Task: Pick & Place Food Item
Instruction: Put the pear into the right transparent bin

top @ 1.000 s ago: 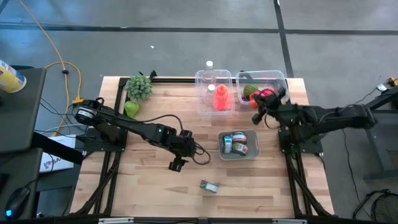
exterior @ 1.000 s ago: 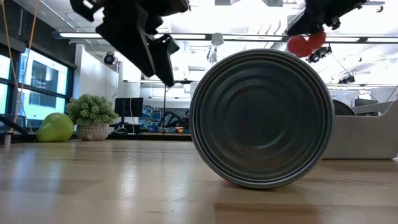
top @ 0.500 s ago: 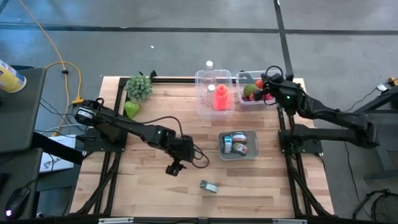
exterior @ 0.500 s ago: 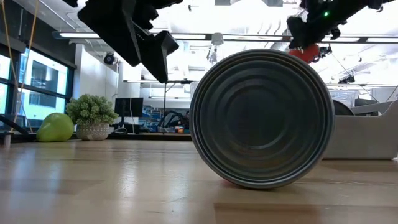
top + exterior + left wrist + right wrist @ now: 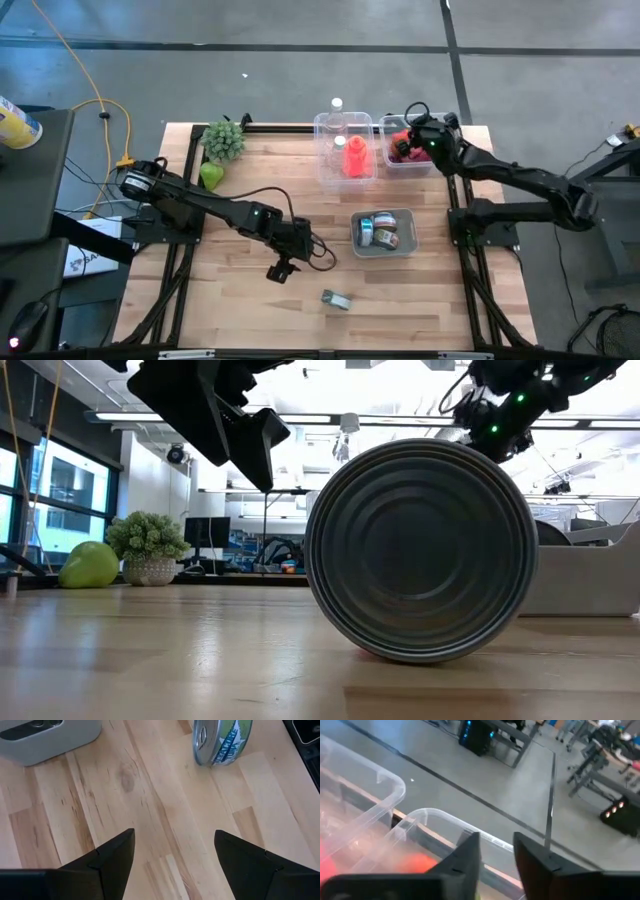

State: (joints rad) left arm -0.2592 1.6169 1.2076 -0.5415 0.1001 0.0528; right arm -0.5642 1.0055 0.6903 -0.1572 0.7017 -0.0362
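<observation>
A tin can with a green label lies on its side near the table's near edge, and it fills the low view. My left gripper hovers open to its left; the can shows beyond its fingers. My right gripper hangs over the right clear bin at the far edge. Its fingers stand a narrow gap apart with nothing between them. Red food lies in that bin under the gripper, next to a green piece.
A grey tray of tins sits mid-table, right of centre. A second clear bin holds an orange bottle. A green apple and a potted plant stand at the far left. Bare wood lies around the can.
My right gripper has swung toward the far edge and brought a red item over the right clear bin. In the low view the red item no longer shows under it. My left gripper has drawn slightly left and nearer.
</observation>
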